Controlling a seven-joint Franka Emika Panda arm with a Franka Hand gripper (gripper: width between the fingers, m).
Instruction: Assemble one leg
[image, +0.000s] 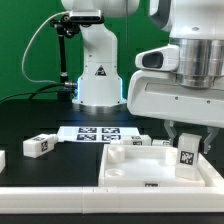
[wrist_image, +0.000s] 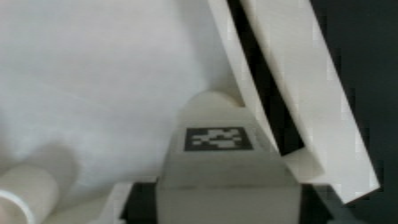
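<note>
My gripper (image: 186, 148) is shut on a leg (image: 186, 156), a small chunky white post with a black-and-white tag. It holds the leg upright over the right near corner of the large flat white panel (image: 130, 168) with raised rims. In the wrist view the leg (wrist_image: 217, 140) sits between my dark fingers (wrist_image: 146, 205), with the panel's surface (wrist_image: 89, 80) and rim (wrist_image: 281, 90) below it. I cannot tell whether the leg touches the panel. A loose leg (image: 38, 146) lies on the black table to the exterior view's left.
The marker board (image: 88, 132) lies behind the panel. Two more white parts (image: 136, 141) (image: 160, 144) sit along the panel's far edge. Another white piece (image: 2, 159) is at the far left edge. The robot's base (image: 97, 75) stands at the back.
</note>
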